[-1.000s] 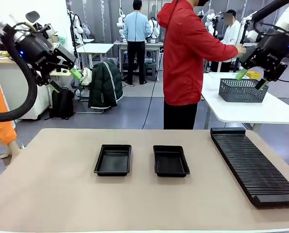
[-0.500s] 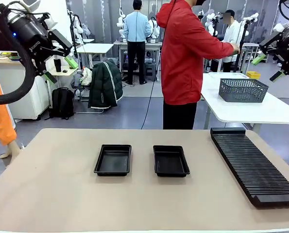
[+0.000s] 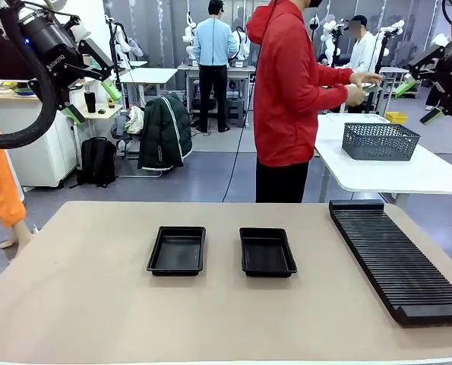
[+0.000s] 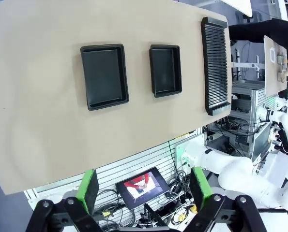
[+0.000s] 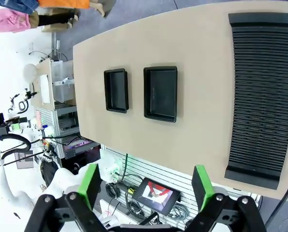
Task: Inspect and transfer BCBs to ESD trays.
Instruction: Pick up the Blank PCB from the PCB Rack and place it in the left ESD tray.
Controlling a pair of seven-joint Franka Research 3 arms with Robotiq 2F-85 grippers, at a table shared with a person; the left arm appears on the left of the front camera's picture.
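Observation:
Two empty black ESD trays sit side by side mid-table, the left tray [image 3: 177, 250] and the right tray [image 3: 267, 252]. From high above, the left wrist view looks down on both trays [image 4: 104, 76] [image 4: 165, 70], and so does the right wrist view [image 5: 116, 90] [image 5: 160, 93]. My left gripper [image 3: 94, 103] hangs open, high at the upper left, far from the table. At the upper right my right gripper [image 3: 419, 100] is open too, equally high. Nothing lies between the open left gripper's [image 4: 146, 193] or the open right gripper's [image 5: 146, 188] fingers. The BCBs are out of view.
A long black ribbed rack [image 3: 396, 258] lies along the table's right side. Beyond the far edge a person in a red hoodie [image 3: 290, 91] faces a white side table holding a grey mesh basket [image 3: 379, 141], hands raised above it.
Both arms have lifted a little; the right gripper no longer overlaps the mesh basket in the front view. The person's hands are still raised above the side table.

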